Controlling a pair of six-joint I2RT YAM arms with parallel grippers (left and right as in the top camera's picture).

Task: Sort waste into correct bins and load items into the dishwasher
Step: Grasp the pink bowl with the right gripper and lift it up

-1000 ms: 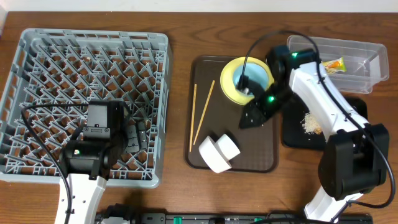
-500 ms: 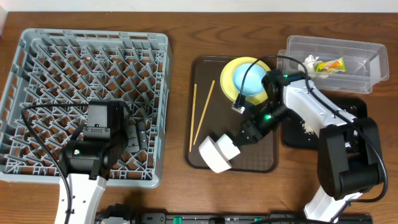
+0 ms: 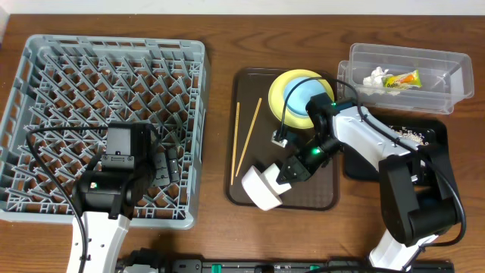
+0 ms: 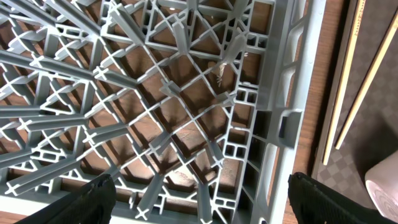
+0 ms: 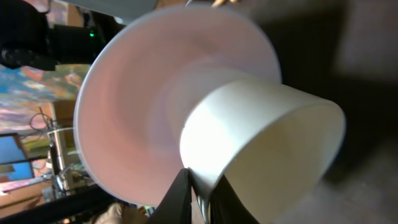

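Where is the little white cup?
In the overhead view, the white cup lies tipped over at the front of the brown tray, against the pink bowl, with the fingers of the right gripper pinching its rim.

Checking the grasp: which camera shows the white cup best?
Right wrist: the white cup fills the frame, in front of the pink bowl, the right tool pinching its rim. Overhead shows it small, on the brown tray. Left wrist shows only a pale sliver, cup or bowl unclear.
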